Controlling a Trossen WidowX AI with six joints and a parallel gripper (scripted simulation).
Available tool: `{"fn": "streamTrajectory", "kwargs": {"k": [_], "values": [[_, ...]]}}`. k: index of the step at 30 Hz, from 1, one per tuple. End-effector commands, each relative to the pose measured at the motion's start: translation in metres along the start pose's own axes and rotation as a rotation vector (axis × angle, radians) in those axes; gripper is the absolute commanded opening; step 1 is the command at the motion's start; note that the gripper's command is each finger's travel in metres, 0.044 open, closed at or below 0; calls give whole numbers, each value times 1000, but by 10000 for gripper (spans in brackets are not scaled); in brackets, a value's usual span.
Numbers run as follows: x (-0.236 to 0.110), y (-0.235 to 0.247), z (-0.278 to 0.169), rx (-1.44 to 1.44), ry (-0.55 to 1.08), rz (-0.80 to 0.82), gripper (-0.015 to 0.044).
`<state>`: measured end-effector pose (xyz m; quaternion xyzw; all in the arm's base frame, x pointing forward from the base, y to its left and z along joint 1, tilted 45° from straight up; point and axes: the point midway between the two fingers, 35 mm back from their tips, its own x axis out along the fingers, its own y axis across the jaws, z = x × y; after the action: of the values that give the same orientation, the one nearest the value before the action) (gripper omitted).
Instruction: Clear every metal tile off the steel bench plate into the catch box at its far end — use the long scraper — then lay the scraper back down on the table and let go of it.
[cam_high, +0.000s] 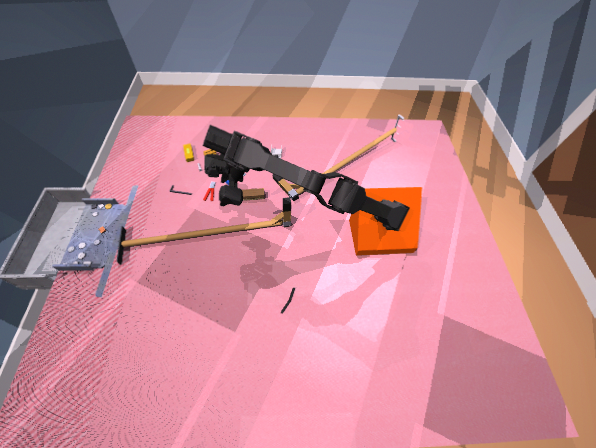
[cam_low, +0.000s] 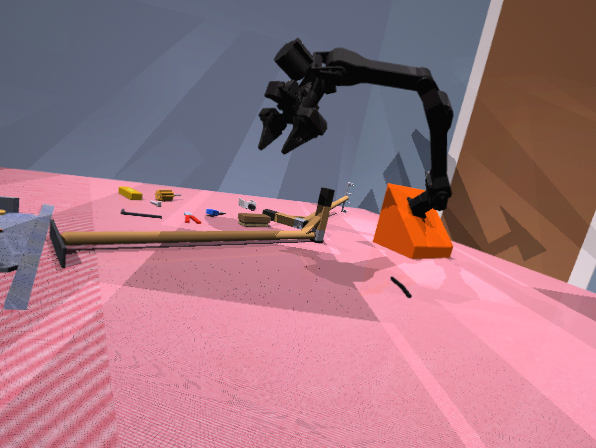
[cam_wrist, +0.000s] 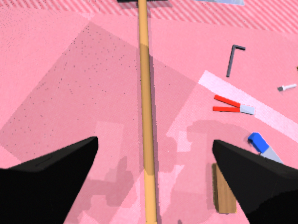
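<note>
Steel-grey, the box (cam_high: 30, 235) sits at the table's (cam_high: 300, 350) far left edge; the pale patch inside it is too blurred to name. The plate (cam_high: 70, 252) overlaps its right side and carries several small tiles (cam_high: 95, 243), pale ones and an orange one. The scraper (cam_high: 200, 233) lies flat on the table, its dark blade touching the plate's right edge. The gripper (cam_low: 285, 132) hangs above the scraper's shaft, fingers spread wide, holding nothing.
</note>
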<state>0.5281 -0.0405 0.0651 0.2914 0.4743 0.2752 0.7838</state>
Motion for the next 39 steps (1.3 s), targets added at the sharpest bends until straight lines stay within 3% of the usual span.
{"fn": "streamTrajectory", "kwargs": {"k": [1,39], "values": [[-17,-3,1,17,-43,6,440],[-158,-22,-19,69,-415,4,440]]}}
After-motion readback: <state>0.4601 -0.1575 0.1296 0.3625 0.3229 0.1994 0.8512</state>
